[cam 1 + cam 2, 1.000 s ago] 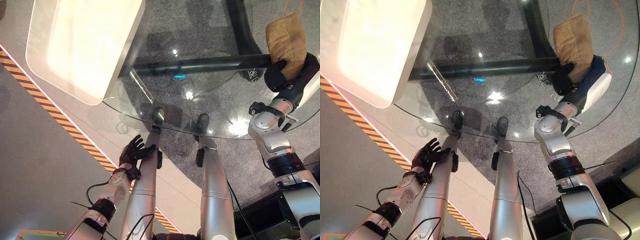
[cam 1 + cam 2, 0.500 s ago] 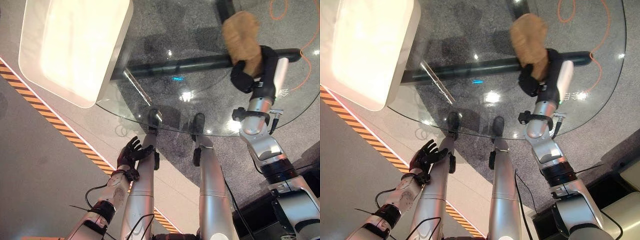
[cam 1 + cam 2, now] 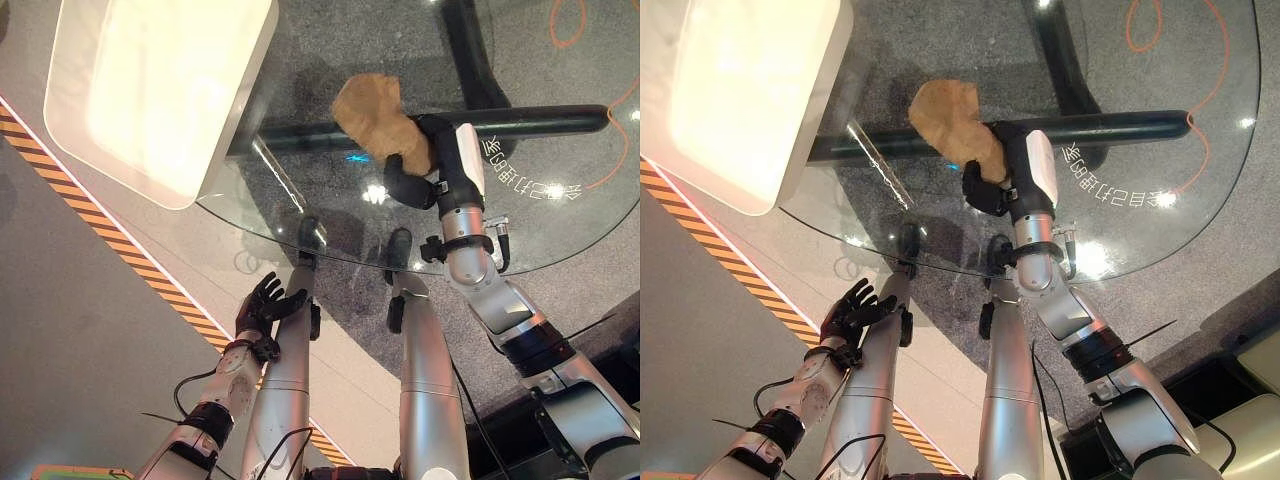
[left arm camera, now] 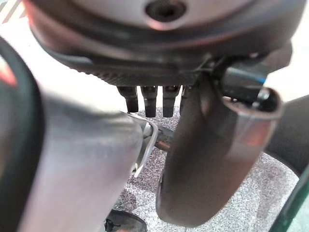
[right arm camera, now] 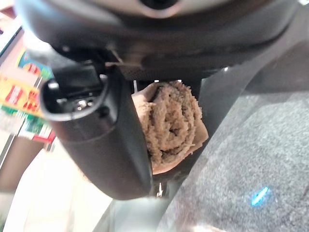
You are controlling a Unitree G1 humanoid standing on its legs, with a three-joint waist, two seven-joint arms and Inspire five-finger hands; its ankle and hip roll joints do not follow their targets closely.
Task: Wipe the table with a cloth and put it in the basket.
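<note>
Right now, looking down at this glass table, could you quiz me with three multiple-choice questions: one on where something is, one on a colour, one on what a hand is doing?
1. Where is the cloth?
A. on the glass table, under the right hand
B. inside the basket
C. on the floor

2. What colour is the cloth?
A. blue
B. tan-brown
C. white

3. What is the left hand doing?
A. gripping the cloth
B. pressing on the table
C. hanging open below the table's edge, holding nothing

Answers:
1. A: the right hand has its fingers closed on the cloth over the glass, while the white basket stands to its left.
2. B: it looks tan-brown in both eye views and the right wrist view.
3. C: its fingers are spread, with nothing between them.
</note>
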